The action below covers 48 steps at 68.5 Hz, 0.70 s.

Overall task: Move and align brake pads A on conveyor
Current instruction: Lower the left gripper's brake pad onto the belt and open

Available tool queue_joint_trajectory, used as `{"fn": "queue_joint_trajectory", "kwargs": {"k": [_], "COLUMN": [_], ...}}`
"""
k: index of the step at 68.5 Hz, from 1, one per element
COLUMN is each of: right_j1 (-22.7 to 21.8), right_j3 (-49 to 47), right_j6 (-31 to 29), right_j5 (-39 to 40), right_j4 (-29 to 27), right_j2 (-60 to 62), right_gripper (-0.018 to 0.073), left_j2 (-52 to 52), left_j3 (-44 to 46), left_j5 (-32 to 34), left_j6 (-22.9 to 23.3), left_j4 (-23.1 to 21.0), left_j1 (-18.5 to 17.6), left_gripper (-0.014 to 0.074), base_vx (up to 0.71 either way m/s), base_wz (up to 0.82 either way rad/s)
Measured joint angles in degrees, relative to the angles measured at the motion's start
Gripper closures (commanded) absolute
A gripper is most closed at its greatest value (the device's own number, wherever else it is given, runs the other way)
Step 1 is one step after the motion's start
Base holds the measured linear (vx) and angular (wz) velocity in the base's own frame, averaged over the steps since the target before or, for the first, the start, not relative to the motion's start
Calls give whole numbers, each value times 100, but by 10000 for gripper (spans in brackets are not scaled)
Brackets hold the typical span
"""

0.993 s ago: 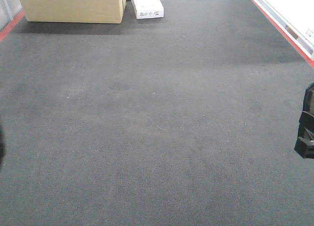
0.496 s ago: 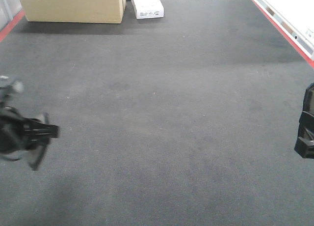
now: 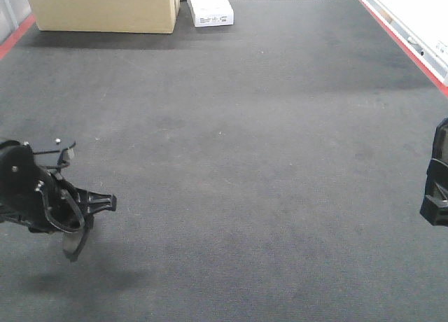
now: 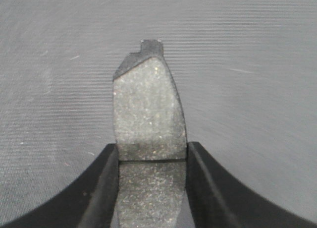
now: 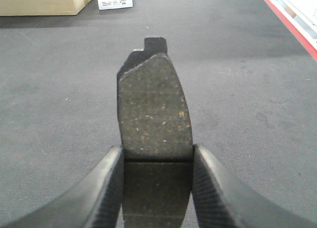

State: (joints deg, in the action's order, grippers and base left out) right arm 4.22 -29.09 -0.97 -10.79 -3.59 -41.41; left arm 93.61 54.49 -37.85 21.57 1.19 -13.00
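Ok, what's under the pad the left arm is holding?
Only bare conveyor shows below the pad, with no other pad in sight. The fingers and the pad itself cover the strip directly beneath.

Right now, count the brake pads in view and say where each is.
2. One brake pad is clamped in the left gripper, another brake pad in the right gripper. None lies on the conveyor; more may be hidden.

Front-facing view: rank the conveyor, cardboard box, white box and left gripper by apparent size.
1. conveyor, which fills most of the frame.
2. cardboard box and left gripper look about alike. The box is cropped and farther away and the gripper is nearer, so they are unranked.
3. white box, the smallest.
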Motion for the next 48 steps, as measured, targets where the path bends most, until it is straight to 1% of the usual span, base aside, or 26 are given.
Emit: {"fn": "queue_joint_trajectory", "kwargs": {"k": [6, 19, 26, 40, 48], "right_j1": [0, 0, 0, 0, 0], "right_j3": [0, 0, 0, 0, 0], "right_j6": [0, 0, 0, 0, 0], "right_j5": [0, 0, 0, 0, 0], "right_j4": [0, 0, 0, 0, 0], "right_j2": [0, 0, 0, 0, 0], "right_gripper": [526, 526, 526, 526, 526], "left_j2": [163, 333, 344, 337, 250], "left_j3": [13, 13, 13, 18, 18], "left_j5": [25, 108, 191, 236, 230], "left_j6": [43, 42, -86, -205, -290], "left_j4": [0, 0, 0, 0, 0], "left_j1": [0, 0, 0, 0, 0], "left_gripper": [402, 295, 241, 97, 62], "base_vx": [0, 0, 0, 0, 0], "base_wz": [0, 0, 0, 0, 0]}}
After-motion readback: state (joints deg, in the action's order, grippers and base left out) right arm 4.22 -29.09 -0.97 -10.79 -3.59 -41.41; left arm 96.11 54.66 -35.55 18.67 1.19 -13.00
